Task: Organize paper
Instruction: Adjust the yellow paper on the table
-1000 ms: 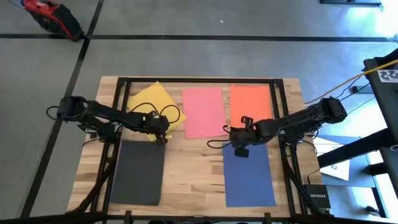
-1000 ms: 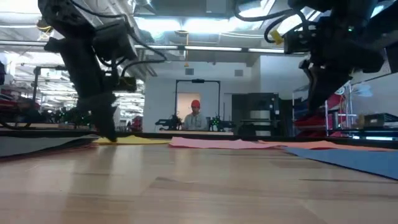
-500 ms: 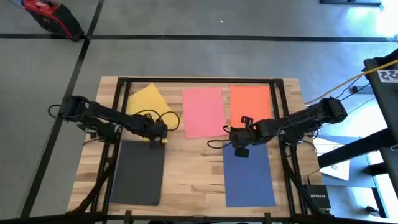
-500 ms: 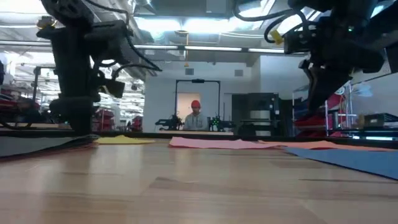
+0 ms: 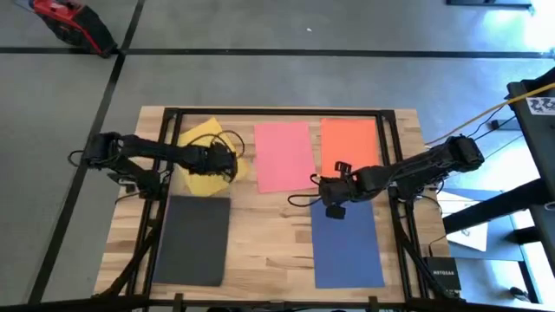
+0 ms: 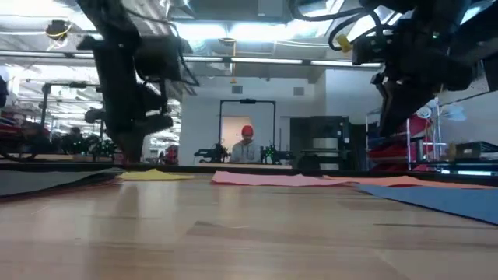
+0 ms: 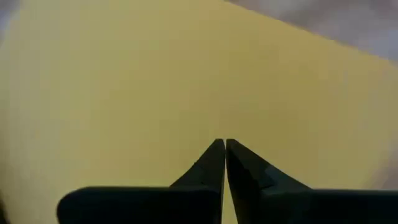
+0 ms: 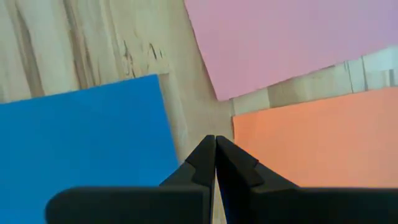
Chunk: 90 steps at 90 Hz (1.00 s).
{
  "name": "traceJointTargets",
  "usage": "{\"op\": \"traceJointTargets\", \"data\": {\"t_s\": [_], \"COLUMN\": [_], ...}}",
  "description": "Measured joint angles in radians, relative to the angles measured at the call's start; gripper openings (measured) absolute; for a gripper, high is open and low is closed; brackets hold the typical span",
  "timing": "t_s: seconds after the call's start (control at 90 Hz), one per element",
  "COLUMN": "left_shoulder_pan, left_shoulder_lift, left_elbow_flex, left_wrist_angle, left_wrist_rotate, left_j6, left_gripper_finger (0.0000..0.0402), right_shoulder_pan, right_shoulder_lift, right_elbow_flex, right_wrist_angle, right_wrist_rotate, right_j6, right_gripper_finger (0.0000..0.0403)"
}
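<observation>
The left gripper, fingers pinched together and empty, pressed on the yellow sheet directly beneath it; the thin paper might have buckled or slid askew, while the right gripper, also closed, waited over the blue sheet

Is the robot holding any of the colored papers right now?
No. The left gripper is shut with nothing in it, over the yellow paper. The right gripper is shut and empty too, by the blue paper.
</observation>
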Motion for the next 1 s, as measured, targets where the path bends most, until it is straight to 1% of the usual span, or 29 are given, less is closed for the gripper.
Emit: {"op": "traceJointTargets", "data": {"t_s": [0.189,0.356,0.467,0.622,0.711,0.8,1.0], "left_shoulder_pan": [0.154,0.291,0.345,0.370,0.369,0.358,0.318], "left_shoulder_lift": [0.003,0.031,0.079,0.164,0.202,0.229,0.233], "left_elbow_flex": [-0.006,-0.005,-0.005,-0.005,0.000,0.013,0.022], "left_wrist_angle": [0.064,0.139,0.180,0.302,0.364,0.376,0.410], "left_wrist_rotate": [-0.110,-0.112,-0.082,-0.026,-0.025,-0.024,-0.029], "left_j6": [0.018,0.065,0.099,0.195,0.253,0.314,0.608], "left_gripper_finger": [0.0000,0.0000,0.0000,0.0000,0.0000,0.0000,0.0000], "right_shoulder_pan": [0.000,0.000,0.000,0.000,0.000,0.000,0.000], "right_shoulder_lift": [0.000,0.000,0.000,0.000,0.000,0.000,0.000], "right_elbow_flex": [0.000,0.000,0.000,0.000,0.000,0.000,0.000], "right_wrist_angle": [0.031,0.048,0.047,0.047,0.047,0.045,0.044], "right_wrist_rotate": [0.009,0.010,0.010,0.010,0.010,0.009,0.008], "right_j6": [-0.025,-0.039,-0.039,-0.039,-0.039,-0.039,-0.039], "right_gripper_finger": [0.0000,0.0000,0.0000,0.0000,0.0000,0.0000,0.0000]}}
